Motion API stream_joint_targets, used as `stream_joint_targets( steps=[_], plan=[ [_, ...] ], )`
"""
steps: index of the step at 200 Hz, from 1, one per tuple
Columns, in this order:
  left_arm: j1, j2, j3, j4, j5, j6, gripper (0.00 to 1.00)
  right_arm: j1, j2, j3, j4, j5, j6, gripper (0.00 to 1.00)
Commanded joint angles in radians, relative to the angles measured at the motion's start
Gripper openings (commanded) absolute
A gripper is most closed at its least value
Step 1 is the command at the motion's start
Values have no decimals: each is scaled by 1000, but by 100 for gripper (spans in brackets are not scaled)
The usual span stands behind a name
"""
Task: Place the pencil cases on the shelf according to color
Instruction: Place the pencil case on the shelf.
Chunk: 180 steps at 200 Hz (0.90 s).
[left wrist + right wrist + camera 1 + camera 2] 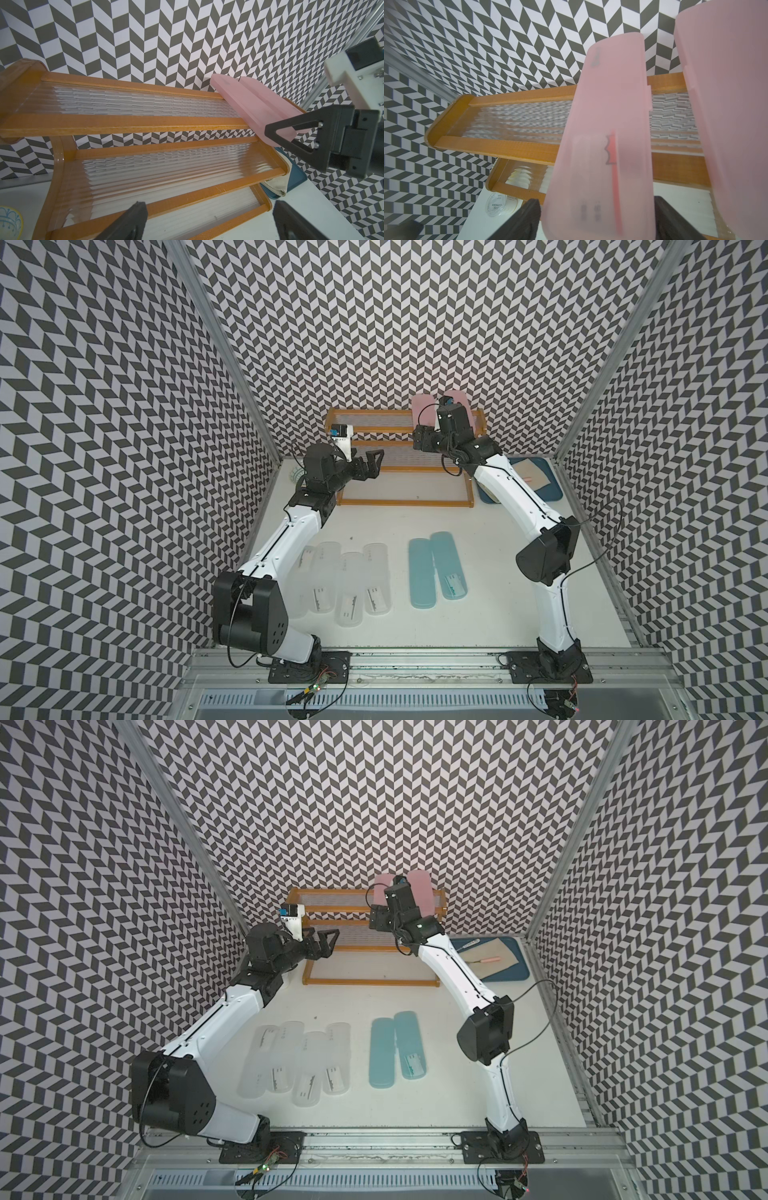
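Note:
Two pink pencil cases [423, 404] [419, 886] lie side by side across the right end of the shelf's [403, 502] top tier, their far ends against the back wall. In the right wrist view my right gripper [597, 207] is open, a finger on each side of the left pink case [604, 124] with thin gaps. Two teal cases [422, 572] and several clear cases [345, 580] lie on the table in front. My left gripper [372, 466] [209, 204] hovers open and empty over the shelf's left half.
A blue tray [515, 957] with a cloth and a pink-handled spoon [490, 960] sits right of the shelf, partly under my right arm. A round lidded cup [497, 204] stands by the shelf's left end. Patterned walls close in on three sides.

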Motion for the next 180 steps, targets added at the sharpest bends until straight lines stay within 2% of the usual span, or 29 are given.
stream_joint_targets(
  steps=[1, 43, 88, 113, 143, 180],
  plan=[
    [-7, 8, -2, 19, 9, 0, 99, -4, -42, -4, 78, -63, 0, 86],
    [-7, 12, -3, 13, -2, 12, 99, -5, -124, -26, 56, -39, 2, 88],
    [-10, 17, -5, 6, -11, 29, 99, -4, -364, -237, 63, 18, -39, 91],
    [-14, 13, -8, 13, 2, 18, 99, -5, -569, -522, 115, 64, -44, 91],
    [-23, 14, -47, 95, 114, -24, 99, -3, -827, -936, 205, 40, -34, 91],
    [-61, 67, -36, 98, 169, -26, 99, -1, -996, -1296, 171, 8, -16, 91]
  ],
)
